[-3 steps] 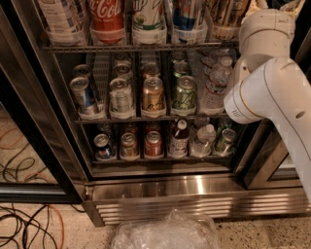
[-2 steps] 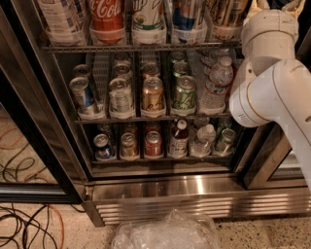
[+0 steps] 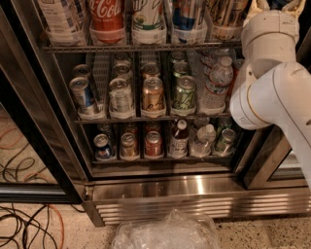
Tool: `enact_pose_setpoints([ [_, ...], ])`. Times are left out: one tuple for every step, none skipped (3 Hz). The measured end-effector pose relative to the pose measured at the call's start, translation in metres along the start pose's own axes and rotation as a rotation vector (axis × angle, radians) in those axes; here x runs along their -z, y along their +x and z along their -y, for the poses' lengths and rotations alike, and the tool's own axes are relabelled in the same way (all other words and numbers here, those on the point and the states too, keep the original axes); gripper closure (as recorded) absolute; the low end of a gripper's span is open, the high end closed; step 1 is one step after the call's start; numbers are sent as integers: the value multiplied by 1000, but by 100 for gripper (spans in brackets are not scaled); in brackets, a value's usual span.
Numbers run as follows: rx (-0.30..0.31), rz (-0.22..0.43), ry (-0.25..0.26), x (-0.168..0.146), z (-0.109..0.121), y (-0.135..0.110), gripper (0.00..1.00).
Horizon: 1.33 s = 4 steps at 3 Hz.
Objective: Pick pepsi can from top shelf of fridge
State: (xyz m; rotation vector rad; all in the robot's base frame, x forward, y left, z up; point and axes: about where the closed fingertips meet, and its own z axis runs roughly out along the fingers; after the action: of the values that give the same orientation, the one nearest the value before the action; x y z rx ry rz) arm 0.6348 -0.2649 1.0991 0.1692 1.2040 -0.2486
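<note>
Cables (image 3: 22, 170): dark and orange leads lie loose on the floor at far left, outside the black door frame.
Fridge (image 3: 194, 188): a drinks cooler seen from above and in front, with wire racks of cans and bottles over a steel base.
Top shelf (image 3: 141, 47): the highest rack in view, holding a row of drinks in pale plastic cups. Their tops are cut off by the picture edge.
Coca-Cola can (image 3: 106, 17): red, second from the left on that rack.
Pepsi can (image 3: 187, 14): dark blue, upright, fourth from the left, just left of the gold-tan can (image 3: 223, 14).
Gripper (image 3: 275, 5): at the top right corner on the white arm, mostly out of frame. It is closed; whether it is holding anything cannot be told.
Key relation: the pepsi can lies to the gripper's left at about the same height, with the gold-tan can between them. Its long axis is vertical, so a level approach from the front looks likely.
</note>
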Motion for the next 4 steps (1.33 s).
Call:
enact_pose_setpoints([
  [7, 22, -4, 10, 0, -3, 100],
  [13, 54, -31, 31, -5, -5, 100],
  [22, 56, -33, 32, 0, -13, 100],
  [30, 64, -33, 39, 6, -24, 100],
])
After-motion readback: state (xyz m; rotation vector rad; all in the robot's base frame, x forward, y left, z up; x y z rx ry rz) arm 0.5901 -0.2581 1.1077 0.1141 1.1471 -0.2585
